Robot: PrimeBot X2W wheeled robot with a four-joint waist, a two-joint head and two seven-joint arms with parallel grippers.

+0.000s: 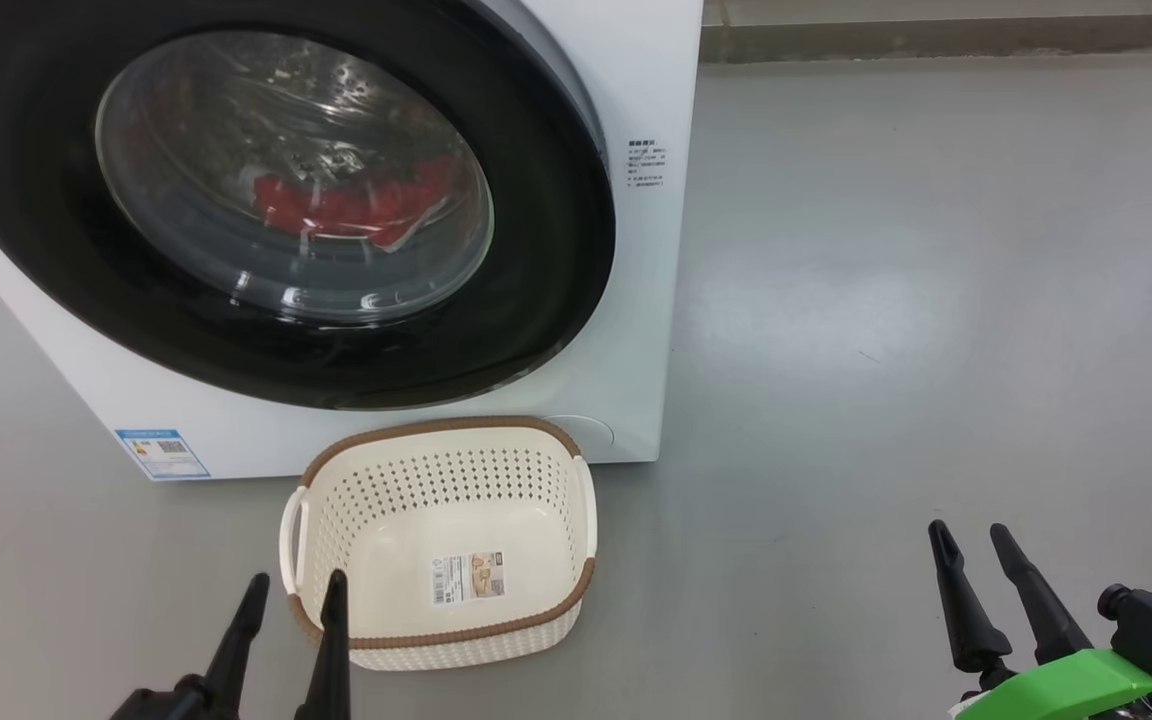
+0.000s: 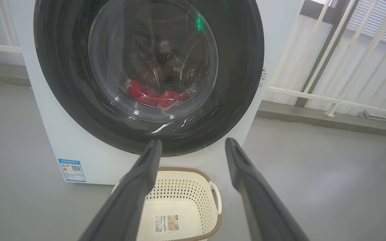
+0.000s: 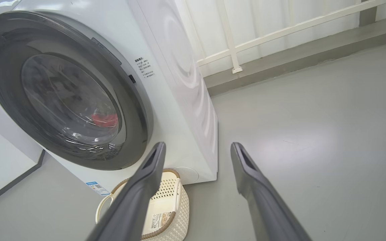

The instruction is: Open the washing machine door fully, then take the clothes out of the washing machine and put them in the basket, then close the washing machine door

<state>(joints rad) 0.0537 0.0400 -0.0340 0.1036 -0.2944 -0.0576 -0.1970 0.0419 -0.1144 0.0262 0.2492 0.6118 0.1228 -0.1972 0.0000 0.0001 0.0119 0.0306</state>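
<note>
At lower left, L gripper (image 1: 299,577) hangs w/ fingers spread, gripping nothing, tips by near-left corner of basket (image 1: 446,470). Basket sits on grey floor (image 1: 886,300), just in front of white washing machine (image 1: 636,300). Washing machine door (image 1: 536,250) is shut; red clothes (image 1: 346,205) lie inside behind its glass. Far right, R gripper (image 1: 967,527), fingers also spread, well apart from basket.

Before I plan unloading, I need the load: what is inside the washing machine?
Through the closed washing machine door, red clothes lie low in the perforated drum. Glare on its glass hides the rest; other items cannot be ruled out.
</note>
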